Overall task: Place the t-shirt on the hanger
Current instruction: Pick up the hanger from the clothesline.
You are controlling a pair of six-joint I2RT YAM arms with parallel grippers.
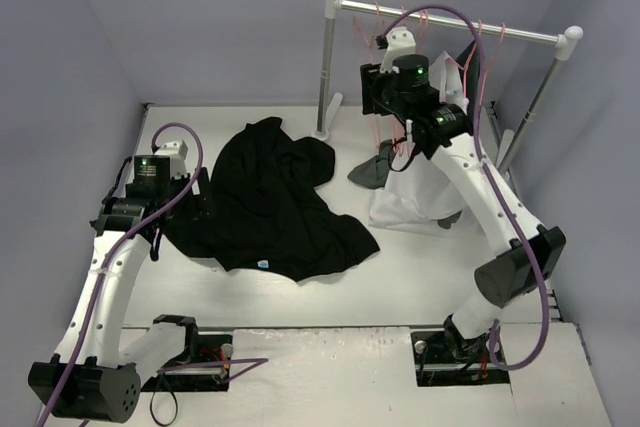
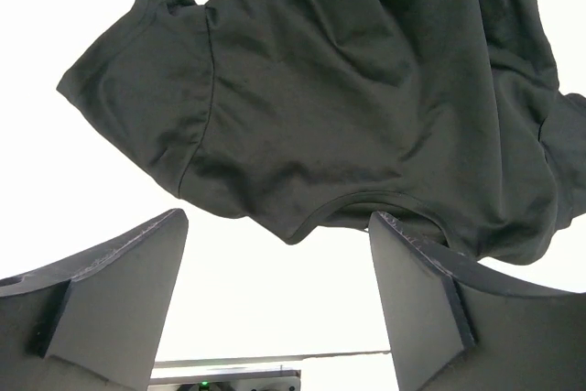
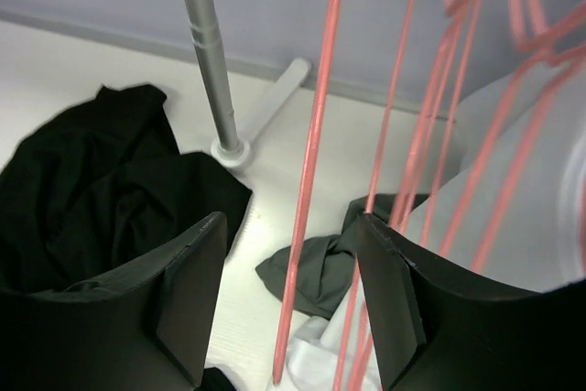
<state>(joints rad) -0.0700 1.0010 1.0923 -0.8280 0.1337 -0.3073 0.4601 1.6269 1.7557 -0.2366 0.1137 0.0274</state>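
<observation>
The black t-shirt (image 1: 280,202) lies crumpled on the white table, left of centre. In the left wrist view it (image 2: 366,89) fills the upper part, with a curved hem edge just beyond the fingertips. My left gripper (image 1: 190,197) is well above the shirt's left edge, open and empty (image 2: 279,263). My right gripper (image 1: 372,92) is raised at the rack, open (image 3: 291,290). One pink wire of a hanger (image 3: 311,180) runs down between its jaws without being pinched. Several pink hangers (image 1: 380,27) hang from the rail.
A grey rail (image 1: 450,25) on two posts (image 1: 327,77) stands at the back right. A white garment (image 1: 415,197) hangs below it. A small dark grey-green garment (image 1: 372,169) lies by the white one. Grey walls enclose the table.
</observation>
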